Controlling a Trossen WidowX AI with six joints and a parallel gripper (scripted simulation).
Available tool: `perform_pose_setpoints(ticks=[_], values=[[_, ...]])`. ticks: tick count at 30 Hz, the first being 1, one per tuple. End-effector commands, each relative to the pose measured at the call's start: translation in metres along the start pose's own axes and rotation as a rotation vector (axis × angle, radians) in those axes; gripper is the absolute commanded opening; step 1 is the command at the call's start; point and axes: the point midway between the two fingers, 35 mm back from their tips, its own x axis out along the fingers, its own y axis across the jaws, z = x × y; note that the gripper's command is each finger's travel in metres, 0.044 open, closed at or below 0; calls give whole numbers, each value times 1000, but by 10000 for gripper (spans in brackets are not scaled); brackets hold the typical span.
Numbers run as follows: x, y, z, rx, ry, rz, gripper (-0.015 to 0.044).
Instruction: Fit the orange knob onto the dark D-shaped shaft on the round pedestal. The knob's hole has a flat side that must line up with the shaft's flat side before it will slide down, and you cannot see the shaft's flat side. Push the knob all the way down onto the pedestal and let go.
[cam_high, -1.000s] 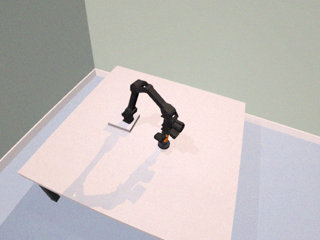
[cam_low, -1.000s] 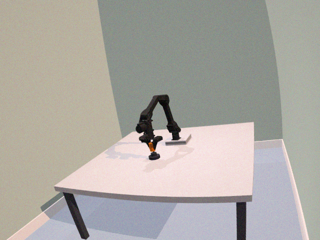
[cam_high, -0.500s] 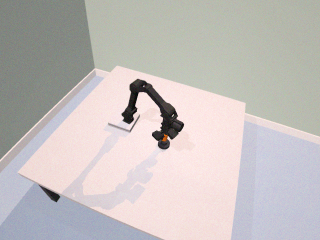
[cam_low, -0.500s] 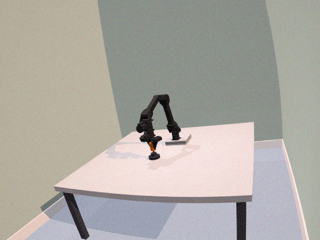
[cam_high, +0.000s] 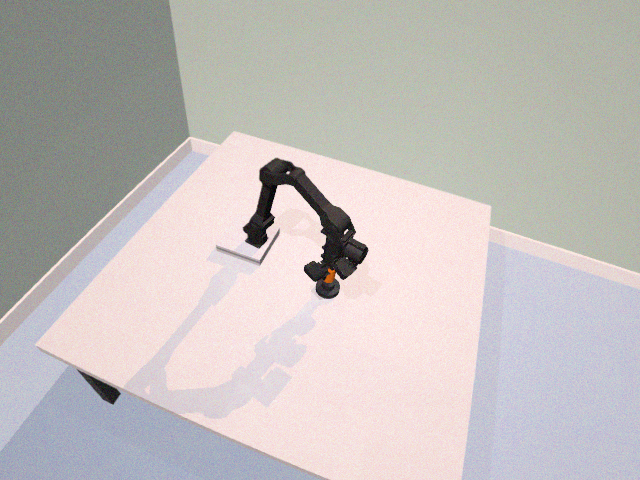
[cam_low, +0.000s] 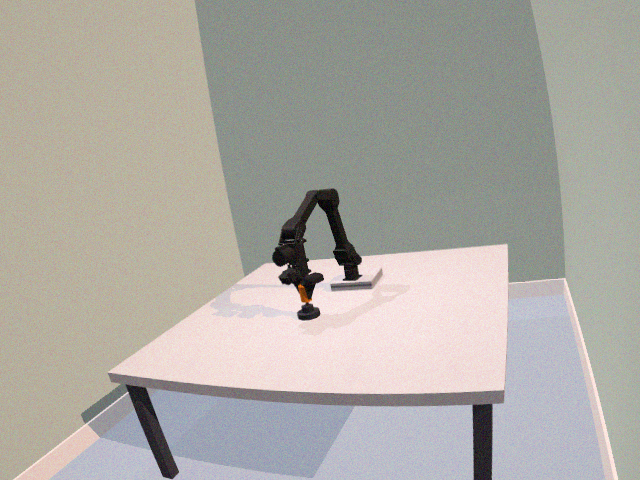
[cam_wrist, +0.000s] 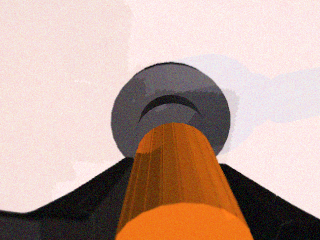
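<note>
The orange knob (cam_high: 329, 277) (cam_low: 304, 294) (cam_wrist: 175, 185) is held between the fingers of my gripper (cam_high: 329, 272) (cam_low: 305, 290) (cam_wrist: 174, 168), which is shut on it. The knob leans slightly in the exterior view. Its lower end is over the middle of the dark round pedestal (cam_high: 327, 294) (cam_low: 308, 315) (cam_wrist: 124, 112), above the wide base. In the wrist view the pedestal's raised centre shows just beyond the knob's lower end. The D-shaped shaft and the knob's hole are hidden, and I cannot tell how their flat sides stand to each other.
The pedestal stands on the pale table (cam_high: 403, 320) (cam_low: 413, 341). The arm's base plate (cam_high: 237, 253) (cam_low: 351, 285) lies on the same table, behind the pedestal in the exterior view. Shadows of the arm cross the table top.
</note>
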Motion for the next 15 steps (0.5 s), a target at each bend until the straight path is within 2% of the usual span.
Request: perform_pose_setpoints(ticks=[1,15], values=[[-3,1,4,7,-9,1,0],[0,1,6,7,-9,1,0]])
